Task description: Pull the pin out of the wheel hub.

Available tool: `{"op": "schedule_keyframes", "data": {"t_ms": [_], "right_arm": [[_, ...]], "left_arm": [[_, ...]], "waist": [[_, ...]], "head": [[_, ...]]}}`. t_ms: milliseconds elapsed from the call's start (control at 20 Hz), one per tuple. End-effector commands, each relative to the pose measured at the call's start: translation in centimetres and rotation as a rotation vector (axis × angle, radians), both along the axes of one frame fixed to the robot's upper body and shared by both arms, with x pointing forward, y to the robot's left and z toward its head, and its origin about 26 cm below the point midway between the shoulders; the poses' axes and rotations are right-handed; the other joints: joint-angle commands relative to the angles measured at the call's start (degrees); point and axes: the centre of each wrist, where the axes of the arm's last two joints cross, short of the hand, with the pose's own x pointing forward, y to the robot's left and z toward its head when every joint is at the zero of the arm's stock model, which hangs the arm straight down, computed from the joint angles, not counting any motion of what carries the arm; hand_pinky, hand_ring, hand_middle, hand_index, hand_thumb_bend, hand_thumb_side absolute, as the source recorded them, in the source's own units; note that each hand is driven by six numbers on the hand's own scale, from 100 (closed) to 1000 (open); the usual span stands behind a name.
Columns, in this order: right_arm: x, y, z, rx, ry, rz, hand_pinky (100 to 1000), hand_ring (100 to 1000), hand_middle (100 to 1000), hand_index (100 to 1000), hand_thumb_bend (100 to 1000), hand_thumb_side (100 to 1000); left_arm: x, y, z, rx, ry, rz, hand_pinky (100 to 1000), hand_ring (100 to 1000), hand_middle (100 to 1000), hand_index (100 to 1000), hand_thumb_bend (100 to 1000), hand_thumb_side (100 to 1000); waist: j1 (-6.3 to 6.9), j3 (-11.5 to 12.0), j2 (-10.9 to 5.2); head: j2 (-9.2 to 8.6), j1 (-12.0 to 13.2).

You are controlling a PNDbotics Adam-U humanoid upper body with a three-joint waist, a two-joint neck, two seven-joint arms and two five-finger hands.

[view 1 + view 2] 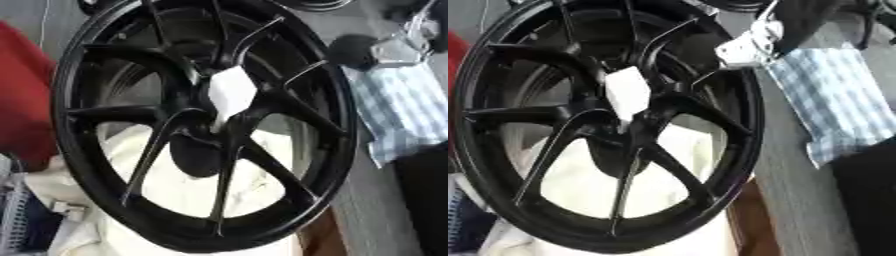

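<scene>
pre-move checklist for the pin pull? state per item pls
1. Wheel in view, hub facing the camera: ok.
2. White piece at the hub centre, unobstructed: ok. Whether it is the pin itself: cannot tell.
3. Right arm near the rim at upper right; hand itself in view: ok.
4. Left hand in view: not ok, it shows in neither eye view.
5. Anything holding the white piece yet: not ok, nothing touches it.
6. Wheel steadied: cannot tell; it rests over cream cloth, with a checked cloth to its right.
</scene>
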Motion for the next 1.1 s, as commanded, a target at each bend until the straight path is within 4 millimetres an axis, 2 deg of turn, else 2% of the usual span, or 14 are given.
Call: {"op": "schedule_keyframes", "data": {"t_ms": [50, 750, 900, 1050, 1100], "right_arm": [[-0.3, 0.2, 0.3, -0.062, -0.041, -0.018, 940, 1000, 841, 919, 259, 498], [2.2, 1.5, -1.6, -0.103, -0.081, -0.109, 937, 1000, 836, 930, 291, 501], [2.6, 1.8, -1.8, -0.104, -0.085, -0.132, 932, 1000, 786, 928, 294, 501], [2.8, 2.1, -1.9, -0.107, -0.085, -0.144, 928, 1000, 775, 920, 299, 507], [2.8, 2.2, -2.0, -0.110, -0.085, -0.148, 905, 941, 772, 917, 307, 527]], "left_arm": [[-0.2, 0.1, 0.9, 0.017, -0.035, -0.002, 687, 580, 582, 700, 100, 643], [-0.1, -0.1, 1.1, 0.015, -0.042, -0.007, 687, 578, 579, 700, 100, 648], [-0.1, -0.1, 1.0, 0.014, -0.040, -0.007, 687, 578, 578, 699, 100, 648], [-0.2, -0.1, 1.0, 0.013, -0.040, -0.005, 687, 578, 578, 699, 100, 649], [-0.2, -0.1, 1.0, 0.012, -0.040, -0.006, 687, 578, 577, 699, 100, 649]], "waist": [[0.28, 0.2, -1.45], [-0.38, 1.2, -0.36], [-0.40, 1.2, -0.27], [-0.35, 1.2, -0.22], [-0.33, 1.2, -0.19]], "head": [[-0.06, -0.3], [0.28, -1.0], [0.52, -1.3], [0.64, -1.5], [0.62, -1.6]]}}
